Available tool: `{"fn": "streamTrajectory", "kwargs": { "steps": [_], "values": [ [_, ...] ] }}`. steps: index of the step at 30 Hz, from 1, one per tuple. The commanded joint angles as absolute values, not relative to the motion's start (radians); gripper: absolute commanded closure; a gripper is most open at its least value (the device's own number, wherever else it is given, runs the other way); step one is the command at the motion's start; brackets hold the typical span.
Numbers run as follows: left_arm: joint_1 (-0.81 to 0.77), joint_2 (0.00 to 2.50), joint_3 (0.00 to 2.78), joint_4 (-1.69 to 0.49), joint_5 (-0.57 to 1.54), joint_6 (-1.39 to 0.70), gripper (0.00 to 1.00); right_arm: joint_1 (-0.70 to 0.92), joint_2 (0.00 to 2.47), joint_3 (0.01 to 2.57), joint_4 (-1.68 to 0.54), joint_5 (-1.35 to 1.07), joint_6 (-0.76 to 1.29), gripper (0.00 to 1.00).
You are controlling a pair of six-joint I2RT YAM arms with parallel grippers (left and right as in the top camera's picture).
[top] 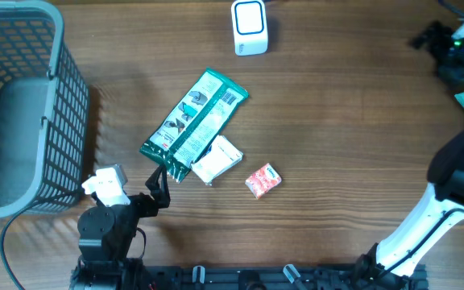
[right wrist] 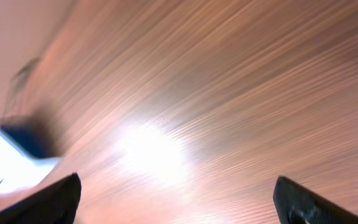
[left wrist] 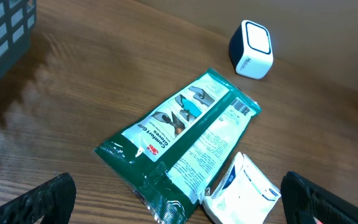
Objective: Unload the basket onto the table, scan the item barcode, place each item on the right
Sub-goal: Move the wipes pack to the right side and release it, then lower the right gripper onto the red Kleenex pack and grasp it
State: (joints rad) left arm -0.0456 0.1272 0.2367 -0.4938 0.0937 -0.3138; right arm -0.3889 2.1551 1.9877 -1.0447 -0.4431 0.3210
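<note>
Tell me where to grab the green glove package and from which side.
Grip the green package at its near sealed short end, coming in low from the left gripper. It lies flat. That end is free, the white packet lies against its right edge, and the barcode sits at the far end, so it should stay uncovered.

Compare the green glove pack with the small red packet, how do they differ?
The green glove pack is much longer and larger than the small red packet. The glove pack is green and white; the red packet is pinkish-red. The glove pack touches the white packet, while the red packet lies apart. Both lie flat on the table.
</note>
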Motion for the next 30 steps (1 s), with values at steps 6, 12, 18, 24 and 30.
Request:
{"fn": "streamTrajectory", "kwargs": {
  "steps": [6,12,18,24,30],
  "values": [
    [-0.041,0.125,0.232,-0.491,0.08,-0.323,0.0,-0.091,2.128,1.988,-1.477,-0.481,0.377,0.0],
    [-0.041,0.125,0.232,-0.491,0.08,-0.323,0.0,0.085,2.007,1.988,-1.556,-0.37,0.256,0.01],
    [-0.041,0.125,0.232,-0.491,0.08,-0.323,0.0,0.227,1.932,1.959,-1.608,-0.427,-0.082,0.0],
    [-0.041,0.125,0.232,-0.491,0.08,-0.323,0.0,0.282,1.931,1.58,-1.388,-0.603,-0.189,0.0],
    [-0.041,0.125,0.232,-0.491,0.08,-0.323,0.0,0.278,1.931,1.307,-1.089,-0.584,-0.124,0.0]
  ]
}}
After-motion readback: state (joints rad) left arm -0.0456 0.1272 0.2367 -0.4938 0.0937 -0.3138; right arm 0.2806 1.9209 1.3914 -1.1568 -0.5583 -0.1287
